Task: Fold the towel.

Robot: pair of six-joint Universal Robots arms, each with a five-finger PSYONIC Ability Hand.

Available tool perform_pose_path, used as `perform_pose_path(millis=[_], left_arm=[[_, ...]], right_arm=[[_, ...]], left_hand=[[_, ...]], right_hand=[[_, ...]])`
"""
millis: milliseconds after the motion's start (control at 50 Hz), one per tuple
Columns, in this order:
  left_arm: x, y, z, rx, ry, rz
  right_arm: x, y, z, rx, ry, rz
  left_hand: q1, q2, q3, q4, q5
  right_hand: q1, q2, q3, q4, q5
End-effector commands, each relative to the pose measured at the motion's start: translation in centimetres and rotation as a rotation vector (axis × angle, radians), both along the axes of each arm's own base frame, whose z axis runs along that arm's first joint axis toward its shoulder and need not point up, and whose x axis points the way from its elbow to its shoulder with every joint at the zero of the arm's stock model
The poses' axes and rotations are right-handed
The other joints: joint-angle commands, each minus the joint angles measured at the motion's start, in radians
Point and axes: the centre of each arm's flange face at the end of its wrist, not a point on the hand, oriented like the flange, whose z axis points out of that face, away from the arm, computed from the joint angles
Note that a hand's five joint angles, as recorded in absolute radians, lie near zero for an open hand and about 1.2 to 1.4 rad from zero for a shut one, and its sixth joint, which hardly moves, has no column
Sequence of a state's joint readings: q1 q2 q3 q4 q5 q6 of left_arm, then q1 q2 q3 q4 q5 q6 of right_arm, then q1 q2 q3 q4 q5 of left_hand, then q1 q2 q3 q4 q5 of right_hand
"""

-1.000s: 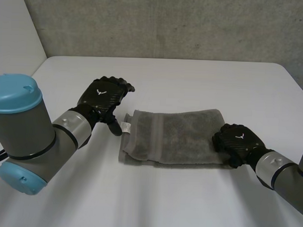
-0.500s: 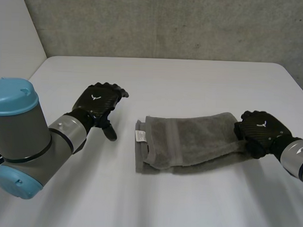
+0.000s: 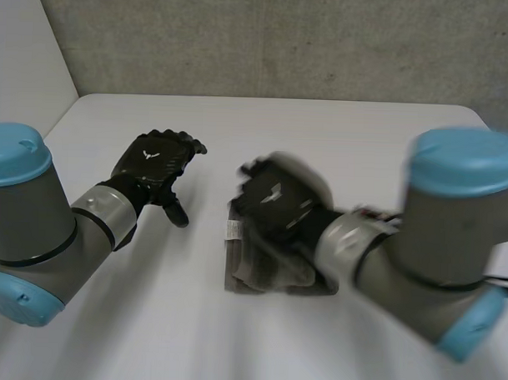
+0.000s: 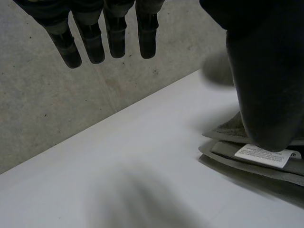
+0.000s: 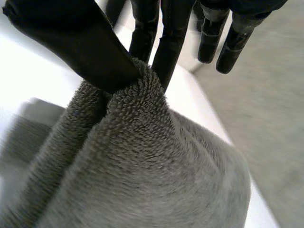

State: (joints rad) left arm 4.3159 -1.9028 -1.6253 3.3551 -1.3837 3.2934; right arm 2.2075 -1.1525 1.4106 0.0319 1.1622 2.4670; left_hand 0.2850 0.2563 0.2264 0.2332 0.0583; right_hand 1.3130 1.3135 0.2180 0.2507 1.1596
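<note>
Grey towel: lies bunched in layers on the white tabletop, near its middle and mostly under my right hand.
Right hand: over the towel, back of the hand up. My right arm comes in across the near right part of the tabletop.
Right fingers: closed against the thumb, pinching a raised ridge of terry cloth between them. The remaining fingers hang straight past the pinch with nothing in them.
Cloth at the pinch: falls away from it in a rounded fold under my palm.
Left hand: to the left of the towel and apart from it, back of the hand up, on my left arm.
Left fingers: straight, side by side, with the left thumb held off to one side. They hold nothing.
Label: white tag with printed lines, lying flat on a lower layer at the towel end that faces my left hand. In the head view the thumb tip is clear of it.
Towel end by the label: several edges stacked one on another, the lowest flat on the tabletop.
Wall: grey concrete, behind the tabletop's far edge.
</note>
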Motion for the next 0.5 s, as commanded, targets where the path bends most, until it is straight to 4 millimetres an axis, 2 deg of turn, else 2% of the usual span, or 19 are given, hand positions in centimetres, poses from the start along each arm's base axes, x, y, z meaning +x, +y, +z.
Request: perform_pose_path(millis=[20,60,80,100,120,140,160,200,220,260,280,300,320,360,380,420,440,480,500], left_arm=[[0.4,-0.3,0.2,-0.003,0.003,0.013],[0.4,-0.3,0.2,-0.003,0.003,0.015],[0.4,-0.3,0.2,-0.003,0.003,0.015],[0.4,-0.3,0.2,-0.004,0.004,0.013],[0.4,-0.4,0.3,-0.009,0.005,0.013],[0.4,-0.4,0.3,-0.009,0.005,0.013],[0.3,-0.5,0.4,-0.014,0.008,0.013],[0.3,-0.6,0.5,-0.019,0.009,0.013],[0.2,-0.7,0.7,-0.026,0.014,0.012],[0.1,-1.0,0.8,-0.032,0.019,0.012],[-0.2,-1.1,1.2,-0.045,0.027,0.006],[-0.2,-1.1,1.2,-0.045,0.027,0.006],[-0.4,-1.3,1.7,-0.055,0.041,0.005],[-0.7,-1.5,2.1,-0.057,0.063,0.004],[-0.8,-1.6,2.4,-0.055,0.090,0.002],[-1.1,-1.7,2.6,-0.045,0.116,0.001],[-1.5,-1.7,2.6,-0.030,0.143,-0.005],[-2.0,-1.5,2.4,-0.010,0.168,-0.016],[-2.5,-1.1,2.2,0.010,0.184,-0.028]], right_arm=[[3.5,3.4,-5.6,0.060,0.113,0.070],[3.5,3.5,-5.9,0.055,0.127,0.061],[3.4,3.3,-6.0,0.051,0.133,0.049],[3.3,3.2,-5.7,0.055,0.123,0.035],[3.3,3.2,-5.7,0.055,0.123,0.035],[3.1,3.2,-5.2,0.058,0.111,0.024],[3.1,3.2,-5.2,0.058,0.111,0.024],[2.6,3.3,-3.2,0.070,0.049,-0.008],[2.6,3.3,-3.2,0.070,0.048,-0.008],[1.6,2.5,-1.4,0.117,-0.035,-0.074],[1.6,2.4,-1.4,0.118,-0.035,-0.074],[0.7,1.6,-0.7,0.144,-0.074,-0.119],[0.7,1.6,-0.7,0.144,-0.074,-0.120],[-1.1,0.5,0.9,0.201,-0.154,-0.203],[-1.2,0.5,0.9,0.201,-0.155,-0.204],[-2.8,-0.5,1.8,0.271,-0.229,-0.275],[-2.8,-0.5,1.8,0.271,-0.229,-0.276],[-4.6,-2.2,1.7,0.334,-0.278,-0.362],[-4.6,-2.2,1.7,0.334,-0.278,-0.363]], left_hand=[[-0.083,-0.055,-0.052,-0.059,-0.031],[-0.086,-0.057,-0.052,-0.059,-0.034],[-0.086,-0.057,-0.052,-0.059,-0.034],[-0.086,-0.057,-0.052,-0.059,-0.034],[-0.086,-0.057,-0.052,-0.059,-0.034],[-0.086,-0.057,-0.052,-0.059,-0.034],[-0.086,-0.057,-0.052,-0.059,-0.034],[-0.086,-0.057,-0.052,-0.059,-0.034],[-0.086,-0.057,-0.052,-0.059,-0.034],[-0.086,-0.057,-0.052,-0.059,-0.034],[-0.086,-0.057,-0.052,-0.059,-0.034],[-0.086,-0.057,-0.052,-0.059,-0.034],[-0.086,-0.057,-0.052,-0.059,-0.034],[-0.083,-0.055,-0.052,-0.059,-0.031],[-0.080,-0.052,-0.052,-0.059,-0.028],[-0.077,-0.049,-0.052,-0.059,-0.025],[-0.077,-0.049,-0.052,-0.059,-0.025],[-0.074,-0.046,-0.052,-0.059,-0.022],[-0.074,-0.046,-0.052,-0.059,-0.022]], right_hand=[[0.083,0.083,-0.044,-0.076,0.062],[0.083,0.083,-0.044,-0.076,0.062],[-0.032,-0.032,-0.044,-0.076,-0.053],[-0.699,-0.699,-0.044,-0.076,-0.720],[-0.705,-0.706,-0.044,-0.076,-0.727],[-1.138,-1.139,-0.044,-0.076,-1.160],[-1.138,-1.139,-0.044,-0.076,-1.160],[-1.138,-1.139,-0.044,-0.076,-1.160],[-1.138,-1.139,-0.044,-0.076,-1.160],[-1.138,-1.139,-0.044,-0.076,-1.160],[-1.138,-1.139,-0.044,-0.076,-1.160],[-1.138,-1.139,-0.044,-0.076,-1.160],[-1.138,-1.139,-0.044,-0.076,-1.160],[-1.138,-1.139,-0.044,-0.076,-1.160],[-1.138,-1.139,-0.044,-0.076,-1.160],[-1.138,-1.139,-0.044,-0.076,-1.160],[-1.138,-1.139,-0.044,-0.076,-1.160],[-1.138,-1.139,-0.044,-0.076,-1.160],[-1.138,-1.139,-0.044,-0.076,-1.160]])
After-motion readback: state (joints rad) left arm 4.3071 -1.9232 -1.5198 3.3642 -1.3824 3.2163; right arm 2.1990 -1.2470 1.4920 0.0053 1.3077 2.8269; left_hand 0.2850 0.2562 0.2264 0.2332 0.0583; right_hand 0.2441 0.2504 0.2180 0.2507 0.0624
